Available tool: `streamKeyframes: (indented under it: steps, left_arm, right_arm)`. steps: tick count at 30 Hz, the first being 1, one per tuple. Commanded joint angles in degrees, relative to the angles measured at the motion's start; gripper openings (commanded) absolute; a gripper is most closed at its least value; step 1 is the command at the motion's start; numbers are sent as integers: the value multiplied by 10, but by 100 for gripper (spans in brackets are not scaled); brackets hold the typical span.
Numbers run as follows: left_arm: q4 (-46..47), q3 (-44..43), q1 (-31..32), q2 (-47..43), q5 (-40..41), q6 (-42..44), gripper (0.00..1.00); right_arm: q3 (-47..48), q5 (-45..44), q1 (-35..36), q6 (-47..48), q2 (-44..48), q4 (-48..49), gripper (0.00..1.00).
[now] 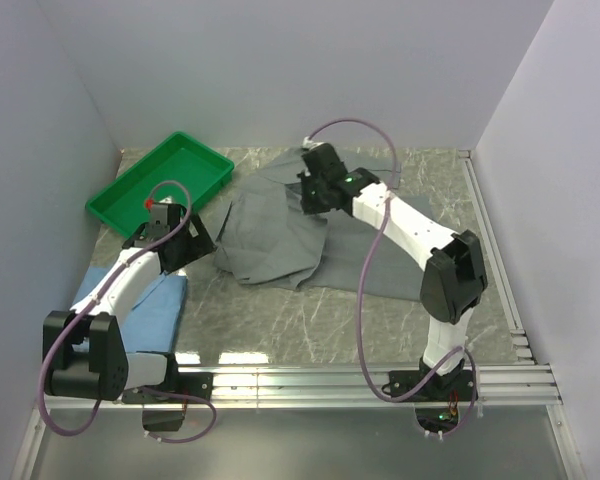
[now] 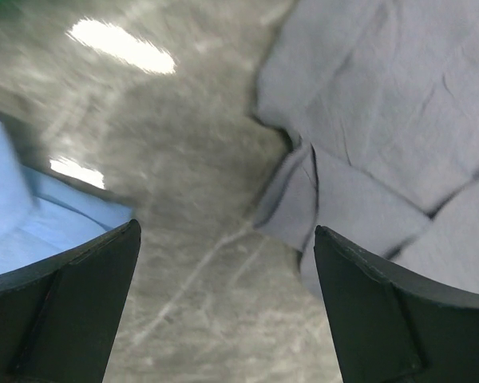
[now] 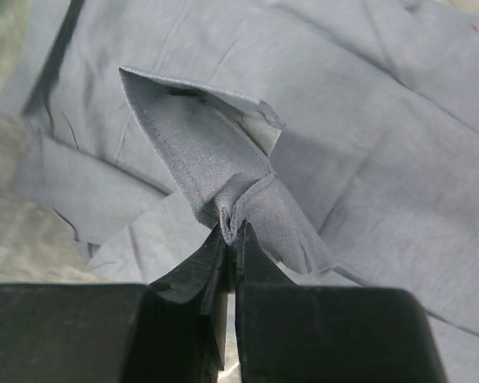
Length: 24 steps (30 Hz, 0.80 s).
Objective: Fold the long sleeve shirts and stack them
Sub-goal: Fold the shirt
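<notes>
Top view, shirts: two on the table. One grey shirt lies spread and rumpled at centre frame. One blue shirt lies flat at lower left, partly under the left arm.
Top view, tray: one green tray, upper left, just beside the grey shirt's edge.
Top view, arms: two. The left gripper hangs between the two shirts, and the right gripper is over the upper part of the grey shirt.
Left wrist view, end effector: the left gripper has its jaws spread wide, released, with nothing between them and bare marbled table below.
Left wrist view, cloth: the blue shirt is at the left edge. The grey shirt fills the upper right, with one folded corner nearest the right finger.
Right wrist view, end effector: the right gripper is clenched on a pinch of the grey shirt. One fold of the cloth stands up from the fingertips in a peaked flap.
Right wrist view, surroundings: the rest of the grey shirt lies flat behind, and a strip of table shows at the left edge.
</notes>
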<state>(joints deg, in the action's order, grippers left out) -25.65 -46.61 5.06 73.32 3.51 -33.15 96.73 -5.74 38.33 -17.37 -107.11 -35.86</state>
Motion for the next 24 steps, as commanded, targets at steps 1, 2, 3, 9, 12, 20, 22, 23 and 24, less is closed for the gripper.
streamKeyframes:
  steps: [1,2,3,9,12,20,22,23,24]
  left_arm:
    - [-3,9,-1,-7,-64,-25,96]
    - [-1,19,-1,-10,-72,-28,95]
    - [0,23,-1,-12,-76,-34,95]
    - [10,50,0,-13,-114,-46,92]
    - [12,51,0,-3,-130,-46,89]
    - [18,33,4,28,-155,-47,81]
    - [19,25,7,38,-159,-47,79]
    - [21,24,8,41,-160,-47,78]
    - [22,21,11,44,-161,-48,76]
  right_arm:
    - [-6,48,-36,-75,60,32,0]
    - [-7,46,-44,-80,65,38,0]
    - [-8,44,-61,-87,66,41,0]
    - [-17,77,-118,-91,67,79,0]
    - [-11,94,-135,-69,65,102,0]
    - [49,74,-142,0,52,119,0]
    - [58,71,-142,25,49,122,0]
    - [67,71,-142,32,47,126,0]
    - [72,75,-142,51,45,127,0]
